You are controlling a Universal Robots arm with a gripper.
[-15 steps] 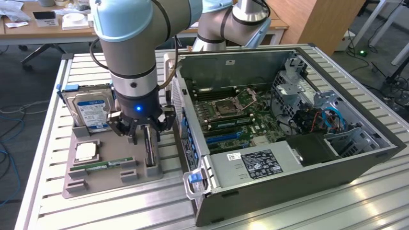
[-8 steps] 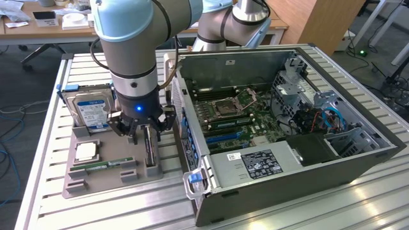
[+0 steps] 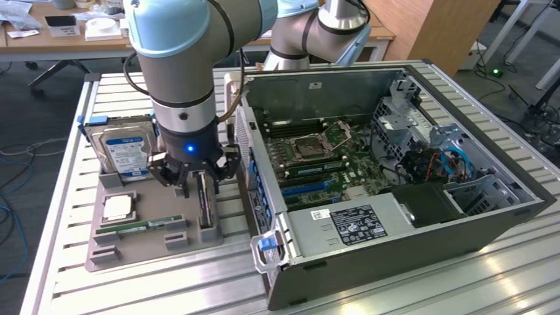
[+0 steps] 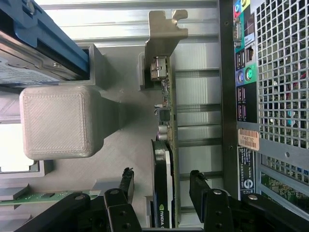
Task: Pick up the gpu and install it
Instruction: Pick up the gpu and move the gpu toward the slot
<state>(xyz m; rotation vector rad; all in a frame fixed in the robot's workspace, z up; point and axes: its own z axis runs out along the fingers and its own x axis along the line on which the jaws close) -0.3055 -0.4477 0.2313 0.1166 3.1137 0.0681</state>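
The gpu (image 3: 206, 213) stands on its long edge in a slot of the grey holder tray (image 3: 149, 246), beside the open computer case (image 3: 385, 164). The wrist view looks down on its thin edge: green board and black cooler (image 4: 163, 159), with the silver end bracket (image 4: 164, 34) at the far end. My gripper (image 3: 196, 189) hangs straight over the card. Its black fingers (image 4: 126, 182) stand on either side of the card's edge, open, with a small gap on each side, and my gripper (image 4: 161, 186) holds nothing.
The tray also holds a silver hard drive (image 3: 122, 151) with a blue-white label, a CPU (image 3: 118, 209) and a narrow green memory stick (image 3: 140, 226). The case's rear wall (image 4: 246, 96) runs close alongside the card. Inside lies the motherboard (image 3: 324, 157) with blue slots.
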